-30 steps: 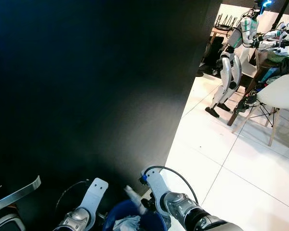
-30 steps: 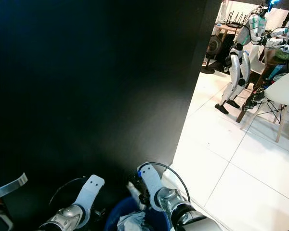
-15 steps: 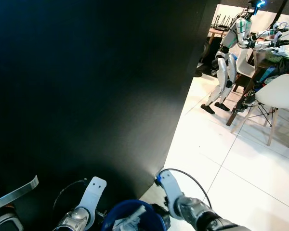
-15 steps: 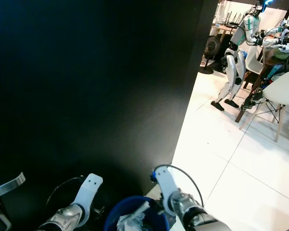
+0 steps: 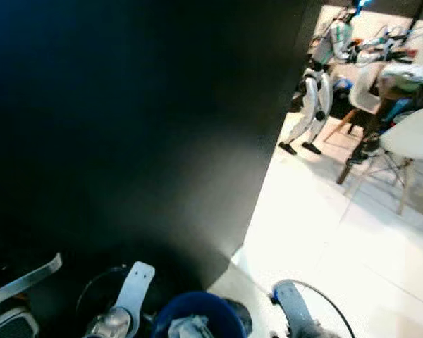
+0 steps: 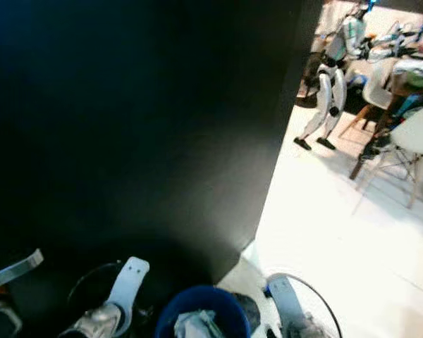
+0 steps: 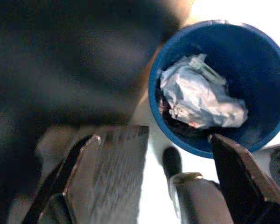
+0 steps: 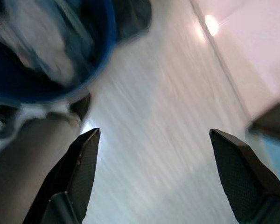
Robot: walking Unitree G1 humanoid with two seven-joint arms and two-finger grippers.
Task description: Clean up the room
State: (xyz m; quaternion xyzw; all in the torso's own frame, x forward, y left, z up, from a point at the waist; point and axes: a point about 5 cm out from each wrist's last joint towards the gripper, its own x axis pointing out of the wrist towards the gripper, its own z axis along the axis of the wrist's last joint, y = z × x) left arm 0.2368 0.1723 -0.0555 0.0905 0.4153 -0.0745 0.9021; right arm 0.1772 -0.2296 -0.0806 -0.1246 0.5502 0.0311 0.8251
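Blue bin (image 7: 233,88) on floor, crumpled paper (image 7: 198,100) inside. Left pincer (image 7: 172,172) released, beside bin. Right pincer (image 8: 151,175) released over white floor (image 8: 168,121).

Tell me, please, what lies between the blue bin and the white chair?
Bare white tiled floor lies between the blue bin and the white chair, as the left eye view shows; nothing rests on that stretch.

- A black wall (image 5: 141,134) spans the left and centre.
- Another humanoid robot (image 5: 317,77) stands far right.
- A white chair (image 5: 409,141) sits right on white tiled floor (image 5: 338,239).
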